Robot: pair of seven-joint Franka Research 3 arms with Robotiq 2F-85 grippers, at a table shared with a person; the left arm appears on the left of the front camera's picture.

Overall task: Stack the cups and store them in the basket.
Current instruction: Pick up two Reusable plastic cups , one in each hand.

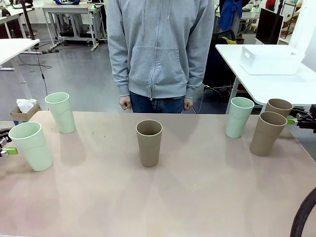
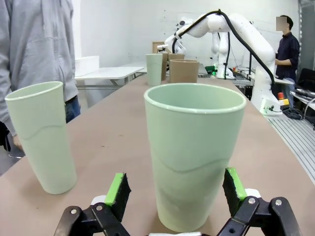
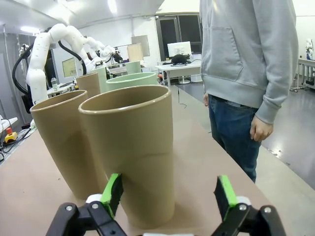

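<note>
**Nothing stacked, nothing stored yet**

The tan table (image 1: 163, 197) carries six cups, all upright and standing apart. A person (image 1: 160, 49) in a grey hoodie stands at its far edge, hands hanging down. The white basket (image 1: 270, 59) sits on a white table (image 1: 296, 86) behind and to the right, well away from the cups.

On the left, one green cup (image 1: 60, 112) stands by the far edge and a second green cup (image 1: 30, 146) stands nearer the robot. A lone brown cup (image 1: 149, 143) is in the middle. On the right, a third green cup (image 1: 239, 117) stands beside two brown cups: the near brown cup (image 1: 268, 133) and the far brown cup (image 1: 279, 111), close together.

The left gripper (image 2: 176, 189) is wide open, its green pads on either side of the second green cup, low on its wall and not clamping it. The right gripper (image 3: 169, 194) is just as wide, straddling the far brown cup. That cup sits closer to one pad, with a clear gap at the other.
</note>
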